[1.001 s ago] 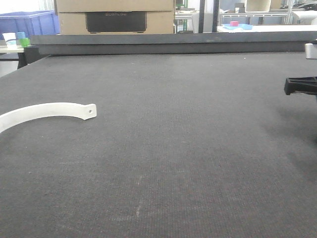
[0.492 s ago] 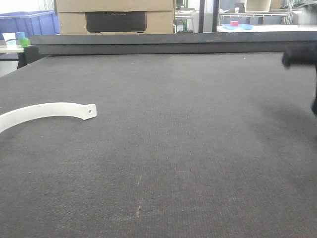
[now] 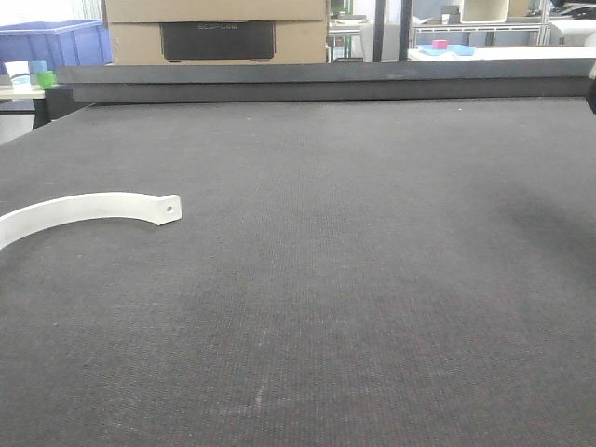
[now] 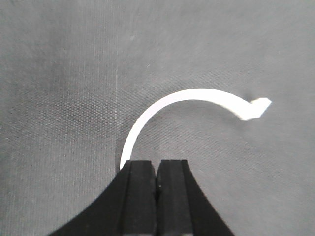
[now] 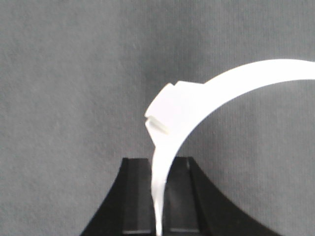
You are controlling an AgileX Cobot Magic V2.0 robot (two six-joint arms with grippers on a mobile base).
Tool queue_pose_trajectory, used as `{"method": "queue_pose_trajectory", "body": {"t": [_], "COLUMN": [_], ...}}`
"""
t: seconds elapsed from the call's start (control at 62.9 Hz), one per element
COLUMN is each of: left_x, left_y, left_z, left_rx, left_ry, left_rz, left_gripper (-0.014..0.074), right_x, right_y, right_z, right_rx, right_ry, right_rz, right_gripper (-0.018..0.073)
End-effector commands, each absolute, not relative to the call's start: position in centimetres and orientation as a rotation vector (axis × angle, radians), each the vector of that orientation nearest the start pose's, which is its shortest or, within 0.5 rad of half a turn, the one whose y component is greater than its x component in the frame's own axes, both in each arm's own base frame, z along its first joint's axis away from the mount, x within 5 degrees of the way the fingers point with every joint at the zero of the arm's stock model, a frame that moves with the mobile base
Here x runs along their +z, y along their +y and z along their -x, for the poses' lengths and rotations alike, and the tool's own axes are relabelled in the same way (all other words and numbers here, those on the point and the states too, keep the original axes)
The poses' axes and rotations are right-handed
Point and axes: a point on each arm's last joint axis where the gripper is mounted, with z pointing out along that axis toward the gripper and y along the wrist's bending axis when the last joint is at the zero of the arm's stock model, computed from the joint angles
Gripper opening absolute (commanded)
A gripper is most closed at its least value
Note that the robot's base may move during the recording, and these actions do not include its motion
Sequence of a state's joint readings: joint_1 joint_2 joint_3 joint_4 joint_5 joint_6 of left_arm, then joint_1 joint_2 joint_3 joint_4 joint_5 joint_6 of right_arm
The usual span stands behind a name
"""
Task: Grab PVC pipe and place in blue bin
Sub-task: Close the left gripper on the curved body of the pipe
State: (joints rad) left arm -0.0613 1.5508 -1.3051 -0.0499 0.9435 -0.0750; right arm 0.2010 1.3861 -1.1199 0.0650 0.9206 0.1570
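While the right gripper (image 5: 157, 169) is pinching a white curved strip (image 5: 236, 78) that is arcing up and rightward from its narrow jaws, the PVC pipe (image 3: 88, 207) is lying flat on the dark table (image 3: 372, 279), left of centre. The left gripper (image 4: 156, 169), fingers pressed together on nothing, is hovering at its near end, the arc sweeping ahead and rightward, so the left arm is sitting nearer; the blue bin (image 3: 56, 42) is standing beyond the far-left edge

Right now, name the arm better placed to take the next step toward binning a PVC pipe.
Right. The right end effector is shut on a PVC pipe, whose arc rises out of its grip. The left end effector is shut on nothing; another white arc lies on the mat beyond it.
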Motion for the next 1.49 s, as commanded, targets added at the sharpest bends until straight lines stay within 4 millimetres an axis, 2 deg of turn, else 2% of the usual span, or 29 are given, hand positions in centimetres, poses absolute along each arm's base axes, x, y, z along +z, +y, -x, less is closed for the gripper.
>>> {"method": "queue_pose_trajectory", "body": {"t": [0.0, 0.159, 0.27, 0.35, 0.492, 0.556, 0.81, 1.477], "left_x": [29.2, 26.5, 25.4, 24.9, 23.9, 23.3, 21.6, 18.5], "left_y": [-2.4, -2.3, -2.3, -2.3, -2.2, -2.0, -1.5, -1.4], "left_z": [-34.0, -35.5, -35.8, -36.0, -36.3, -36.5, -36.4, -34.5], "left_rx": [-0.093, -0.049, -0.028, -0.027, -0.023, -0.021, -0.002, -0.001], "left_ry": [2.734, 2.842, 2.879, 2.897, 2.925, 2.941, 3.039, 3.122], "left_rz": [0.053, 0.040, 0.033, 0.034, 0.039, 0.047, 0.055, 0.014], "left_gripper": [-0.0111, -0.0111, -0.0085, 0.0028, 0.0306, 0.0355, 0.0328, 0.0328], "right_x": [30.8, 30.7, 30.8, 30.8, 30.8, 30.8, 30.8, 30.9], "right_y": [5.9, 5.9, 5.9, 5.9, 5.9, 5.9, 5.9, 6.0], "right_z": [-26.9, -26.9, -26.9, -27.0, -27.0, -27.0, -27.0, -27.2], "right_rx": [0.180, 0.180, 0.181, 0.182, 0.182, 0.182, 0.182, 0.186], "right_ry": [2.684, 2.688, 2.681, 2.676, 2.673, 2.673, 2.673, 2.652], "right_rz": [0.044, 0.044, 0.043, 0.043, 0.043, 0.043, 0.043, 0.042], "right_gripper": [-0.0168, -0.0168, -0.0168, -0.0168, -0.0168, -0.0168, -0.0168, -0.0168]}}
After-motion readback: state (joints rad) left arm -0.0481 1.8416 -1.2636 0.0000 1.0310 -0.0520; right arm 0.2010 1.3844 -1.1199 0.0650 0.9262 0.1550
